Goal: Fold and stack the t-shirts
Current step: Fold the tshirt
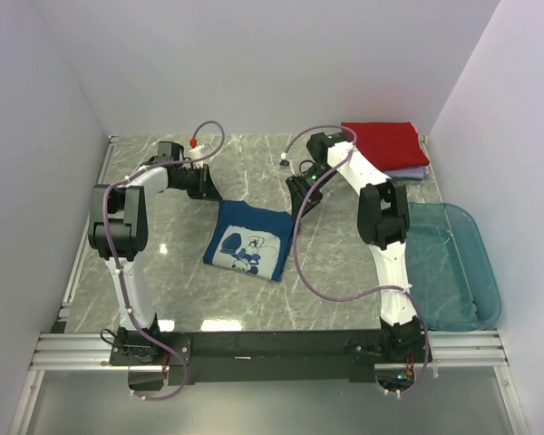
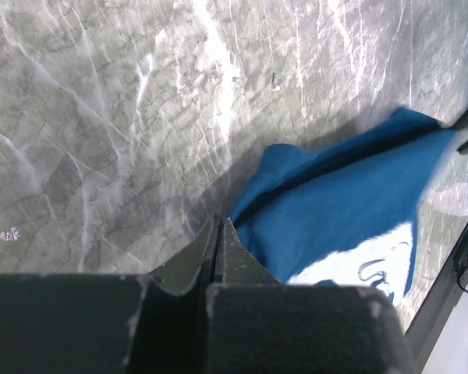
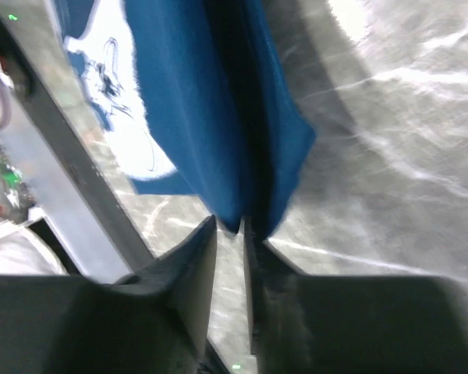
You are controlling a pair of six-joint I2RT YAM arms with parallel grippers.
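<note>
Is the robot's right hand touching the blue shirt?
Touching. The right wrist view shows the folded edge of the blue shirt running down into the right gripper, whose two fingertips are slightly apart at the cloth.

Folded blue tee [image 1: 247, 240] mid-table, print up; red tee [image 1: 384, 145] stacked on lavender tee [image 1: 415, 172], far right.

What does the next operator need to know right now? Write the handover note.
Left gripper: shut on the far left corner of the dark blue t-shirt.
Right gripper: slightly open at its far right corner.
The shirt lies between the arms, print up, and looks part-folded.
Done: red t-shirt folded on top of pale lavender t-shirt, at the far right.
Left: finish folding the blue one and stack it on the red.
</note>
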